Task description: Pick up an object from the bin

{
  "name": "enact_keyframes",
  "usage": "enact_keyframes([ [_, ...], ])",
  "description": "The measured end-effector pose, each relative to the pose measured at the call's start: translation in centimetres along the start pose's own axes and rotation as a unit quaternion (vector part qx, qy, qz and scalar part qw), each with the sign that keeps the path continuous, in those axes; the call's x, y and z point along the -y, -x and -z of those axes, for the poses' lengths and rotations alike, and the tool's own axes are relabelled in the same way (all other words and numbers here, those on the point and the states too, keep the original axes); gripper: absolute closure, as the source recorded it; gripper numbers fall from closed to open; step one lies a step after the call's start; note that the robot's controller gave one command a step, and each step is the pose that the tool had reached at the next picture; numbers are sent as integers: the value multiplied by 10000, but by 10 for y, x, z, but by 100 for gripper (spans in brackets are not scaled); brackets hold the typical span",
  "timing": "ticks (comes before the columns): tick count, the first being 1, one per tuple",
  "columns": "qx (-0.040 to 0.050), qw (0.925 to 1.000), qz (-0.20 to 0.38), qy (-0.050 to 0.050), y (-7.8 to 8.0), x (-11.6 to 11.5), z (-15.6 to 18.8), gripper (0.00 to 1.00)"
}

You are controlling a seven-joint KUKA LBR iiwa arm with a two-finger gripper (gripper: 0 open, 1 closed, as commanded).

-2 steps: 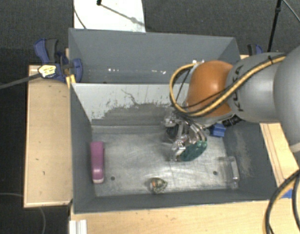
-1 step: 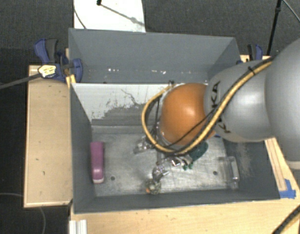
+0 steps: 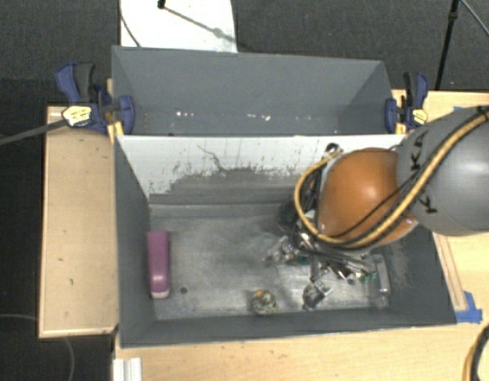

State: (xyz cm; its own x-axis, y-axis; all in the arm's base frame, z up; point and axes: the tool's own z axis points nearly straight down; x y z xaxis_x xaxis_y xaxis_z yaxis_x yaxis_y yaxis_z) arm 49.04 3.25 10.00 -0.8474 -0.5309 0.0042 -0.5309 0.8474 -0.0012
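Metal clutter (image 3: pixel 370 276) under gripper (image 3: pixel 314 286) | purple block (image 3: pixel 159 263) x1 | round trinket (image 3: pixel 263 300) x1

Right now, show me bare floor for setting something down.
Bare floor: between the pink oblong block at left and the heap of small metal pieces at right. Crowded: that heap, under the orange wrist cover, and the small round thing at the front.

Loose things on the bin (image 3: pixel 221 248) floor
A purple oblong block (image 3: pixel 159 263) lies flat by the left wall, a small round piece (image 3: pixel 263 300) near the front edge, and a tangled metallic heap (image 3: pixel 324 280) right of centre.
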Motion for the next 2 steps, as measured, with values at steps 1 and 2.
enact_keyframes([
  [1,39,9993,378,10,44,81,-29,0],
  [2,38,9999,140,-4,69,60,-27,0],
])
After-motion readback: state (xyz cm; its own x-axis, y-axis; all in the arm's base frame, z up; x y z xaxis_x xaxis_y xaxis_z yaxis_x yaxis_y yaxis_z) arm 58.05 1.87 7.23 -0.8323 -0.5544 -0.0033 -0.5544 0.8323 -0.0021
